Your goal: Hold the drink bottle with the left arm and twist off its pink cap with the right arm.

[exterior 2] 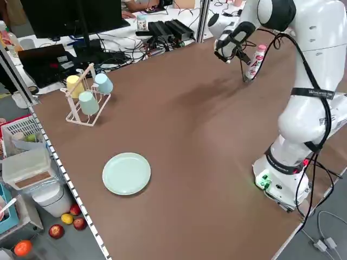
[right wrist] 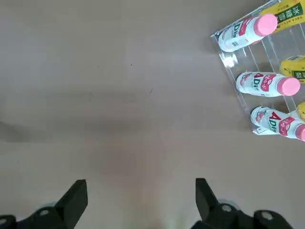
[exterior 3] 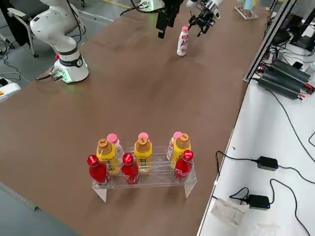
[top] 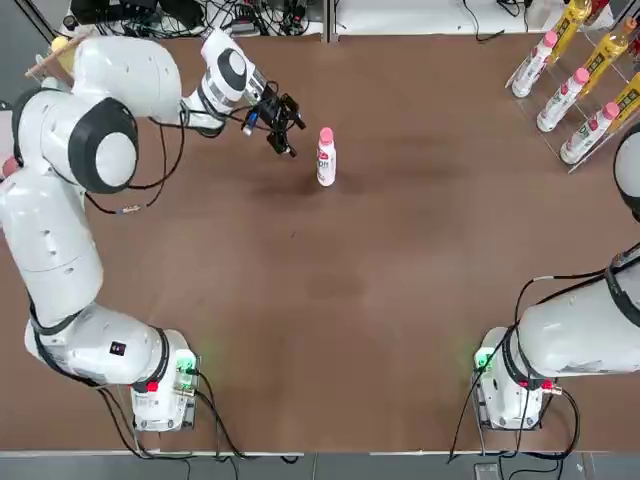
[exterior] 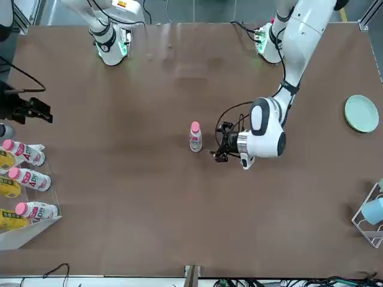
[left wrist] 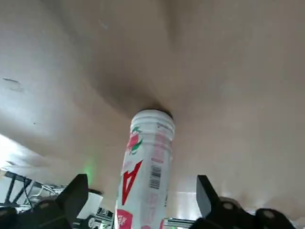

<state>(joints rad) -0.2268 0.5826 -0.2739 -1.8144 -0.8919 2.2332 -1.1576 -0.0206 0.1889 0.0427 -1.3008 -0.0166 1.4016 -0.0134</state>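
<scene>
The drink bottle [top: 326, 165] stands upright on the brown table [top: 380, 300], white with a red-and-green label. Its pink cap [top: 326, 134] is on top. My left gripper [top: 293, 128] hovers level just to the bottle's left, open, fingers pointing at it with a small gap. In the left wrist view the bottle [left wrist: 145, 162] lies straight ahead between the spread fingers [left wrist: 76, 193], untouched. My right gripper [exterior: 42, 112] hangs open and empty at the table's right side, beside the bottle rack, far from the bottle. Its fingertips [right wrist: 76, 195] frame bare table.
A clear rack [top: 575, 95] of white and yellow bottles stands at the far right corner. On my left side are a pale green plate [exterior: 361, 113] and a wire cup holder [exterior 2: 87, 100] with cups. Cables and equipment line the far edge.
</scene>
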